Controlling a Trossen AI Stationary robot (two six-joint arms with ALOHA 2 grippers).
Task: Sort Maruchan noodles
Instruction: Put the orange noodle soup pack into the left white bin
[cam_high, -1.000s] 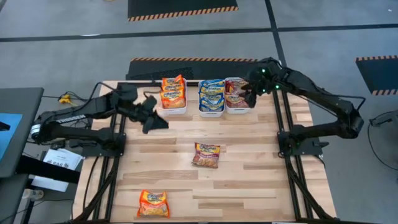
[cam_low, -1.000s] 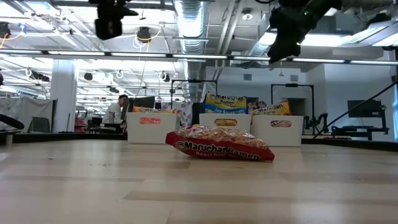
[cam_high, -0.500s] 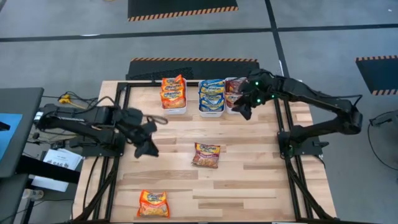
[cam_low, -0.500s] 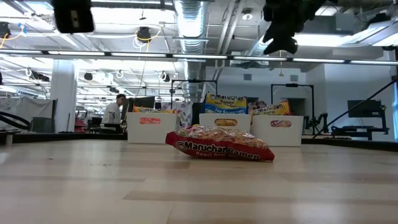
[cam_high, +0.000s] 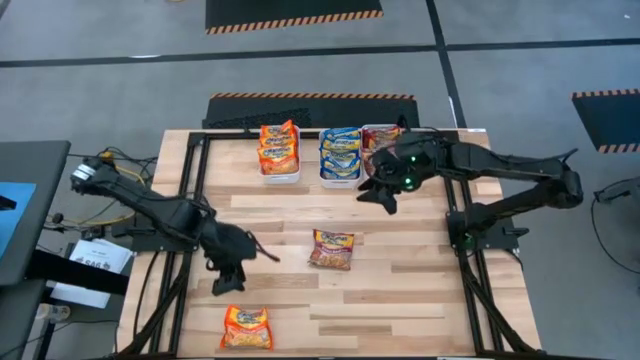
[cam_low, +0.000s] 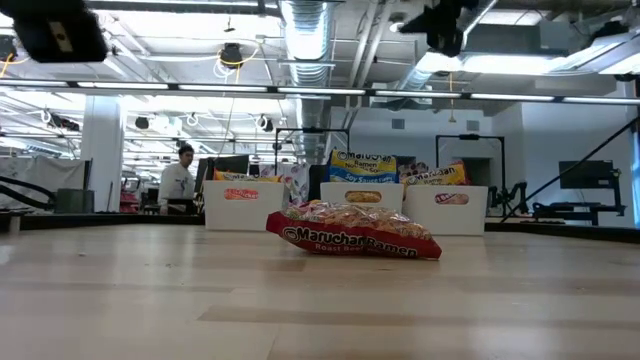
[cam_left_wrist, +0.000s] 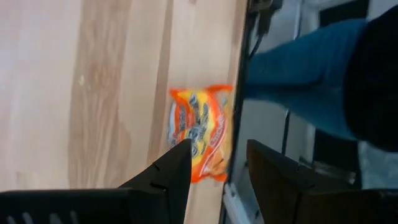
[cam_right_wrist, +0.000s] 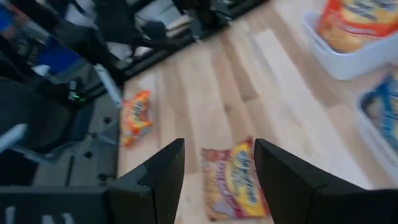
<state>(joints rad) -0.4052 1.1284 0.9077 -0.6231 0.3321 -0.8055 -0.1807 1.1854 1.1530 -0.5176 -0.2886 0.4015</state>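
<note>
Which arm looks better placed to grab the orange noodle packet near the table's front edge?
The left. Its open gripper hovers above the orange packet, which shows in its wrist view. The right gripper, also open, is nearer the dark red packet.

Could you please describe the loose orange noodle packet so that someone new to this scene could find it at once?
Start at the wooden table and go to its near edge, opposite the row of white bins. The orange packet lies flat there, alone, toward the left arm's side, with the left gripper above it. The only other loose packet is dark red, mid-table.

Bright, even overhead light with soft shadows; both wrist views blurred, ceiling lamps glaring in the low view.
</note>
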